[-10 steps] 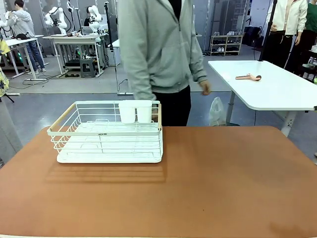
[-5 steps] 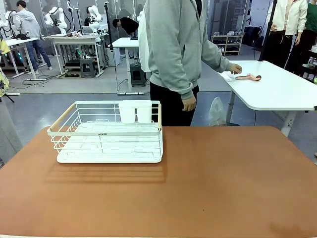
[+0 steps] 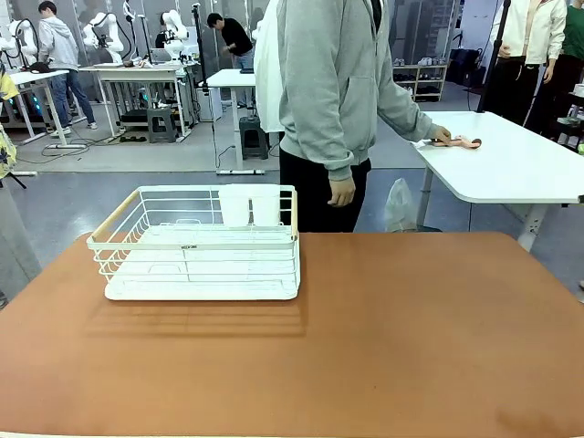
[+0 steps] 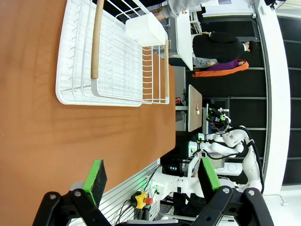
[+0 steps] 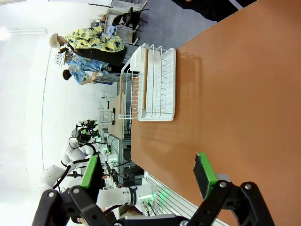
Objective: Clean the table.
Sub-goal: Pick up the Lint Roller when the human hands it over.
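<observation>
My left claw [image 4: 153, 175] hangs wide open, holding nothing. The table [image 4: 37, 136] lies below and ahead of it: one green pad is over the brown top, the other is past the table's edge, and the rack [image 4: 117, 70] stands on the top farther ahead. My right claw [image 5: 146, 170] is spread just as wide and is also empty, with one pad over the same top, the other beyond its edge, and the rack well ahead of it.
</observation>
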`<move>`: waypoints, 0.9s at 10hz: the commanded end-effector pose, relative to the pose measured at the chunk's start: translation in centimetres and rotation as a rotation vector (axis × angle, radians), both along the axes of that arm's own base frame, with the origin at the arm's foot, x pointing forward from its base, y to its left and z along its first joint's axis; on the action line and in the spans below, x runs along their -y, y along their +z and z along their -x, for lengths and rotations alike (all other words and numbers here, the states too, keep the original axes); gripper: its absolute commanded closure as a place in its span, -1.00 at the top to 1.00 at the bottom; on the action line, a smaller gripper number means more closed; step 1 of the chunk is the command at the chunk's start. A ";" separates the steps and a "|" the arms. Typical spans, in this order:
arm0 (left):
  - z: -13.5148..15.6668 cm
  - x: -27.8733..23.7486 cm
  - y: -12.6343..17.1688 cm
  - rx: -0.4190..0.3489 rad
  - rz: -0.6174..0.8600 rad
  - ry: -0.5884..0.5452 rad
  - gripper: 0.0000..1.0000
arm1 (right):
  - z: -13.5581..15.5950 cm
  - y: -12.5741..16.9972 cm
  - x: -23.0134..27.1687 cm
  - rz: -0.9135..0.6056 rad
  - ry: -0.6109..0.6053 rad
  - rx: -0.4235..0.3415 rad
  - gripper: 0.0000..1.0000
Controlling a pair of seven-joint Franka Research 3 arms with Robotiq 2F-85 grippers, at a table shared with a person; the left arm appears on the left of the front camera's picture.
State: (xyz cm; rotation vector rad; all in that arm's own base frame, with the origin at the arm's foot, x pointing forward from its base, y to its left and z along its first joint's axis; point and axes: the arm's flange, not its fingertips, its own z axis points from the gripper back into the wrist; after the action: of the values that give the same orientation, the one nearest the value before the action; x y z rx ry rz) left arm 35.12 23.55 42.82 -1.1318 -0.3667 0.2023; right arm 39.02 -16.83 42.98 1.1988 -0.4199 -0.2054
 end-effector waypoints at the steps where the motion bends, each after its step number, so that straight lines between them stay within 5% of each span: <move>1: 0.3 -0.1 0.0 0.007 0.000 -0.003 1.00 | 0.0 0.1 0.0 -0.005 0.002 0.005 1.00; 9: 0.3 -0.1 0.0 0.007 0.000 -0.003 1.00 | 0.0 0.1 0.0 -0.005 0.002 0.005 1.00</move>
State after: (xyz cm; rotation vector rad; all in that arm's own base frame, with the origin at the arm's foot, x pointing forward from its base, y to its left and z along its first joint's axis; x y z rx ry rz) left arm 35.12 23.55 42.82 -1.1318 -0.3667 0.2023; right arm 39.02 -16.82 42.98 1.1987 -0.4198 -0.2054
